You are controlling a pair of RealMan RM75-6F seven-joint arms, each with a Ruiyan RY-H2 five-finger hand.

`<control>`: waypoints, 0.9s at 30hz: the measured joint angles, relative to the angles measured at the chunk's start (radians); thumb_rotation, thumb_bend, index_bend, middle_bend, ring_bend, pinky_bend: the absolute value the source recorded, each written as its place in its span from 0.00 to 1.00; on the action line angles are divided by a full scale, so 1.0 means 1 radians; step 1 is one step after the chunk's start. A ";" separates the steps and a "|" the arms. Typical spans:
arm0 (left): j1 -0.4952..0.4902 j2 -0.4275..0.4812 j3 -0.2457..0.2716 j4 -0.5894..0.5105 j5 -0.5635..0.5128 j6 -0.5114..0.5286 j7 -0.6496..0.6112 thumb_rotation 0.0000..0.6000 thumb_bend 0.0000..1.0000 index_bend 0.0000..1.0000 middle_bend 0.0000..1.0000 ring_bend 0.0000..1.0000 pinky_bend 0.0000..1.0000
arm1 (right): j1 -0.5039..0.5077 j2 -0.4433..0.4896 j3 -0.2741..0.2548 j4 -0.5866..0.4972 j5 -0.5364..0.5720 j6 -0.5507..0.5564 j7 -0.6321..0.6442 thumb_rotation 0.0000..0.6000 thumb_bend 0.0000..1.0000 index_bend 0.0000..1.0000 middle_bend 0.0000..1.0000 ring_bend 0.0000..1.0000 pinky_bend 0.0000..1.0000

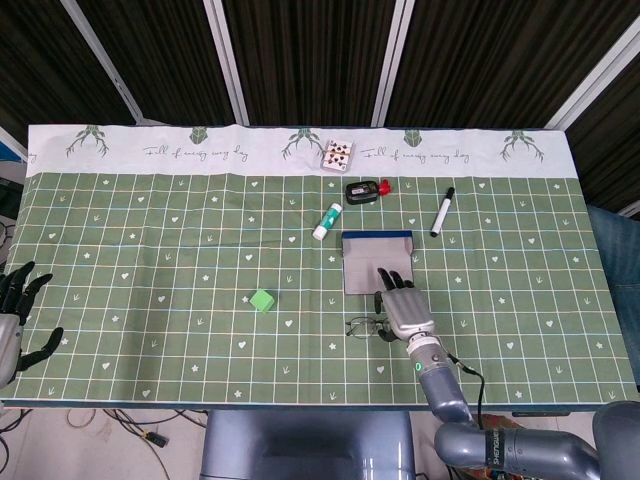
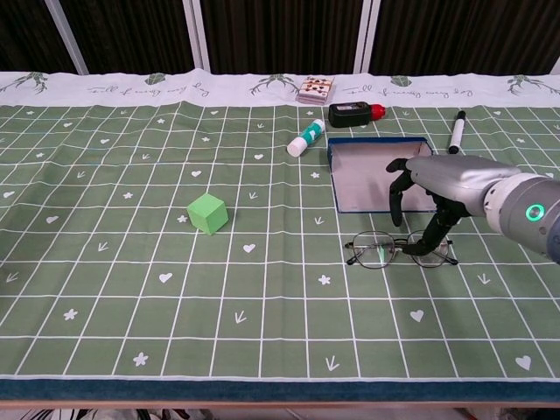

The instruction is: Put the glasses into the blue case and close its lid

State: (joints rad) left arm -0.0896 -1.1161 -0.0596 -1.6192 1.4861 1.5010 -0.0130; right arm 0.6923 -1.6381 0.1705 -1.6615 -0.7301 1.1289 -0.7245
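Observation:
The thin-framed glasses [image 2: 378,251] lie flat on the green cloth just in front of the open blue case [image 2: 367,179]. The case's grey inside faces up and its blue rim is at the far edge. My right hand [image 2: 437,179] hovers over the glasses' right lens and the case's near right corner. Its fingers are spread and its thumb reaches down to that lens. In the head view the same hand [image 1: 403,308] covers the right half of the glasses [image 1: 362,326], below the case [image 1: 365,265]. My left hand [image 1: 15,320] rests with fingers apart off the table's left edge, holding nothing.
A green cube [image 2: 207,213] sits left of the glasses. Behind the case lie a glue stick [image 2: 306,138], a black device with a red end [image 2: 354,113], a marker [image 2: 456,131] and a card box [image 2: 316,89].

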 measured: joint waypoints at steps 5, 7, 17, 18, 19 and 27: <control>-0.001 0.000 0.000 0.001 -0.001 -0.001 0.001 1.00 0.31 0.12 0.00 0.00 0.00 | 0.005 -0.024 -0.005 0.025 -0.008 0.013 0.002 1.00 0.34 0.55 0.03 0.06 0.21; -0.001 0.000 -0.001 0.000 -0.001 -0.001 0.001 1.00 0.31 0.12 0.00 0.00 0.00 | 0.005 -0.031 -0.007 0.033 -0.010 0.017 0.005 1.00 0.36 0.55 0.03 0.06 0.21; -0.001 0.000 -0.001 0.000 -0.004 -0.002 0.003 1.00 0.31 0.12 0.00 0.00 0.00 | 0.006 -0.034 -0.008 0.047 -0.002 0.016 0.013 1.00 0.40 0.57 0.03 0.06 0.21; -0.001 0.000 -0.002 0.000 -0.005 -0.003 0.003 1.00 0.31 0.12 0.00 0.00 0.00 | 0.006 -0.033 -0.008 0.046 -0.003 0.016 0.013 1.00 0.40 0.58 0.03 0.06 0.21; -0.001 0.000 -0.001 0.000 -0.005 -0.004 0.004 1.00 0.31 0.12 0.00 0.00 0.00 | 0.006 -0.032 -0.009 0.044 -0.003 0.016 0.014 1.00 0.40 0.58 0.03 0.06 0.21; -0.001 0.000 -0.002 -0.001 -0.006 -0.003 0.007 1.00 0.31 0.12 0.00 0.00 0.00 | 0.007 -0.028 -0.014 0.036 -0.002 0.011 0.017 1.00 0.40 0.58 0.03 0.06 0.21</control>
State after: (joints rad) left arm -0.0907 -1.1158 -0.0612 -1.6205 1.4798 1.4975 -0.0057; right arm 0.6991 -1.6659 0.1570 -1.6257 -0.7317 1.1394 -0.7073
